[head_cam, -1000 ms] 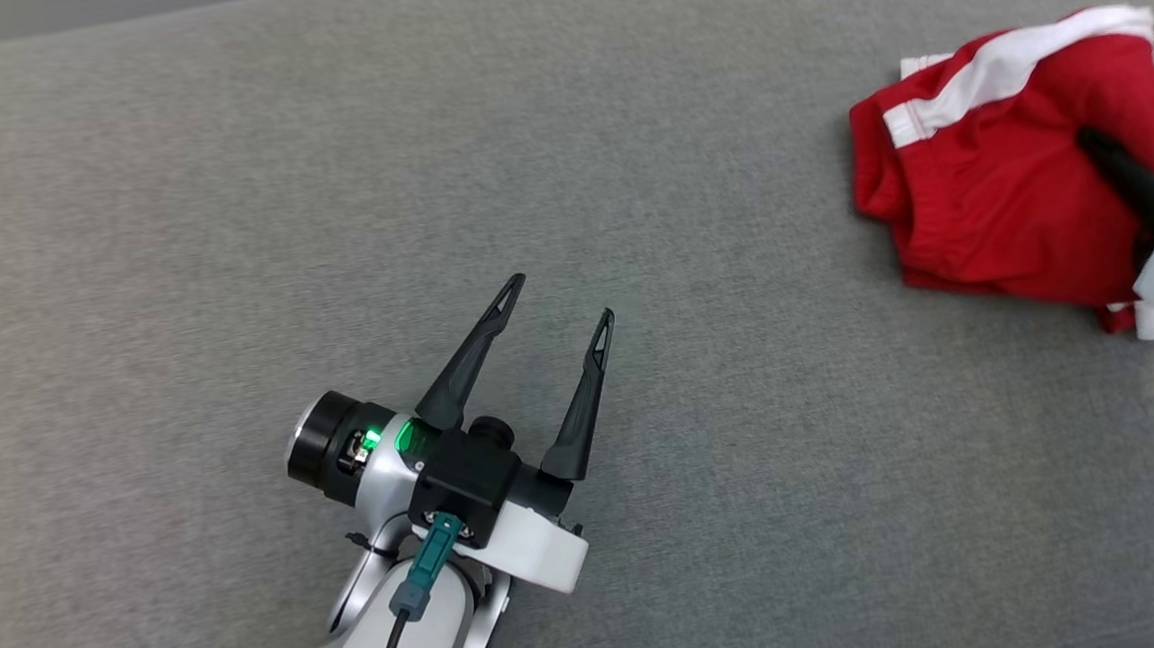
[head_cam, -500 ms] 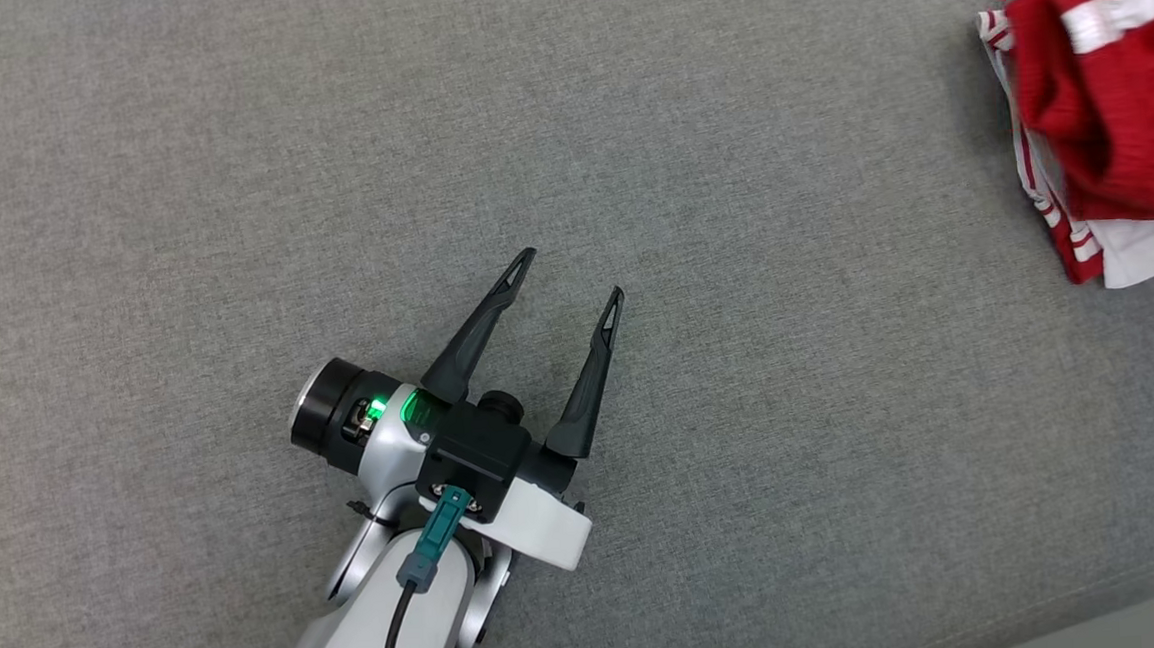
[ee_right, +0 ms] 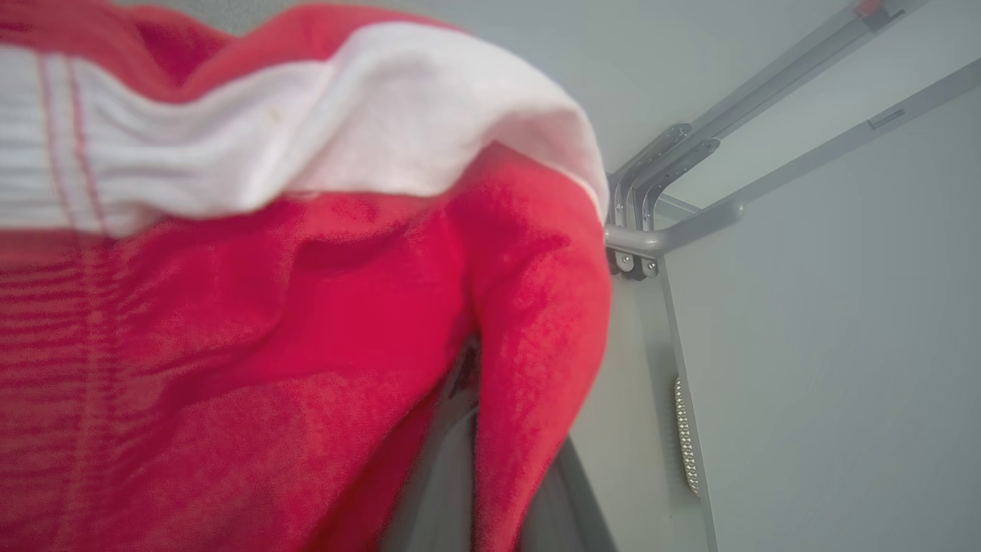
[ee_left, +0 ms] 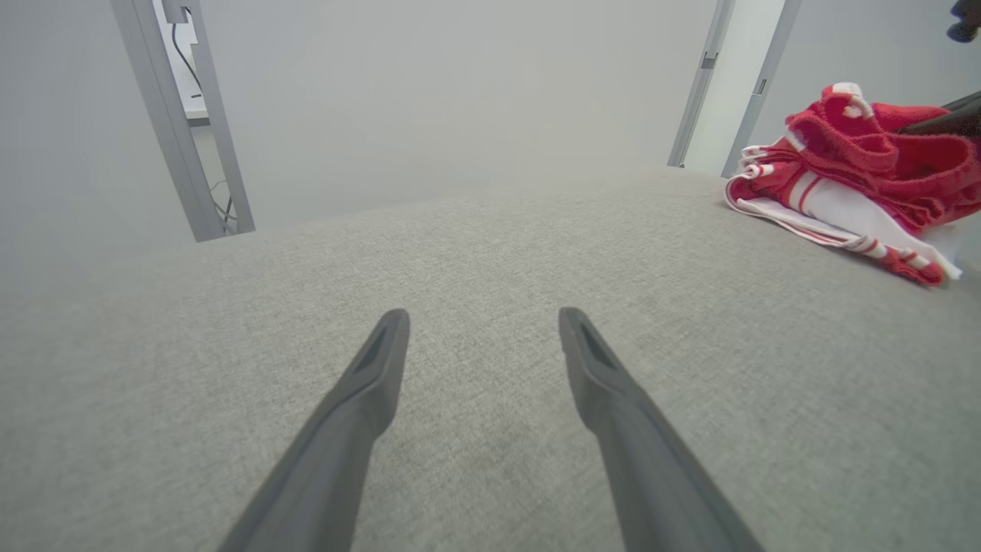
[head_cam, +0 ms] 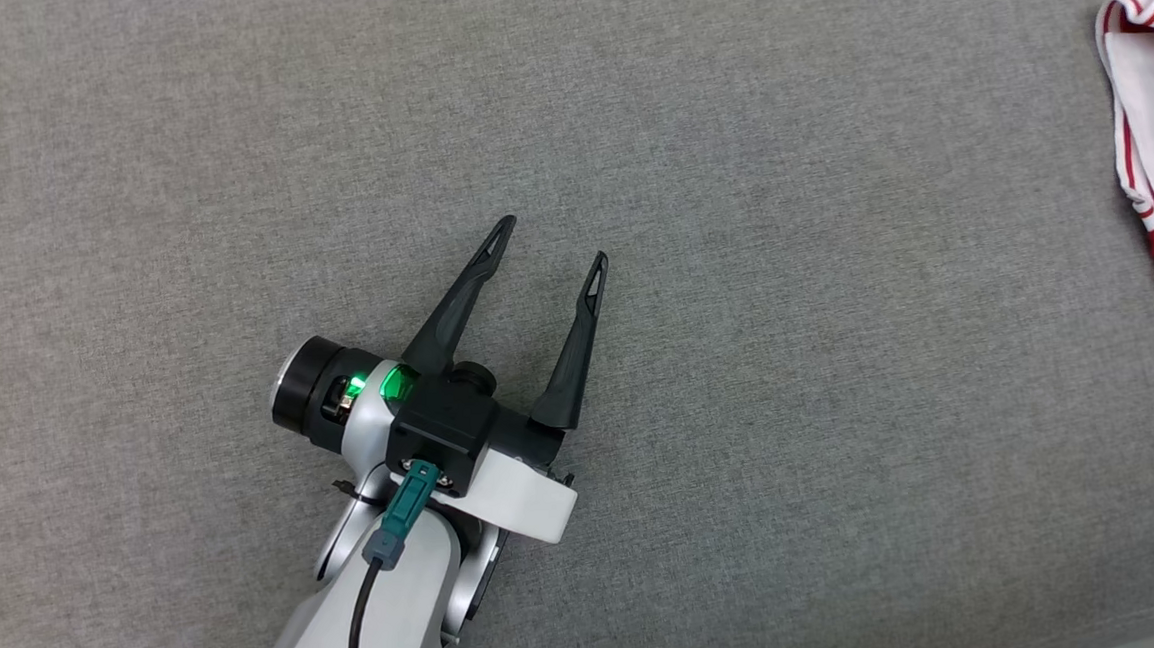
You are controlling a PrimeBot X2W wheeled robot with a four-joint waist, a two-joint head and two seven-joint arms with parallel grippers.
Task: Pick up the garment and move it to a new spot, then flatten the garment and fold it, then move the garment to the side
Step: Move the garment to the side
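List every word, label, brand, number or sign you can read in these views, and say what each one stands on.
None: no word, number or logo can be read in any view.
garment: red cloth with white bands and stripes, no lettering on the parts that show.
left gripper: open, dark fingers unmarked; the green light and teal plug behind it carry no legible label.
metal post: bare.

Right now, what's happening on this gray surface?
The right gripper is shut on a red and white garment, its fingers buried in the cloth, at the right edge of the gray surface; part of the garment lies on it. The left gripper hovers open over the surface, holding nothing.
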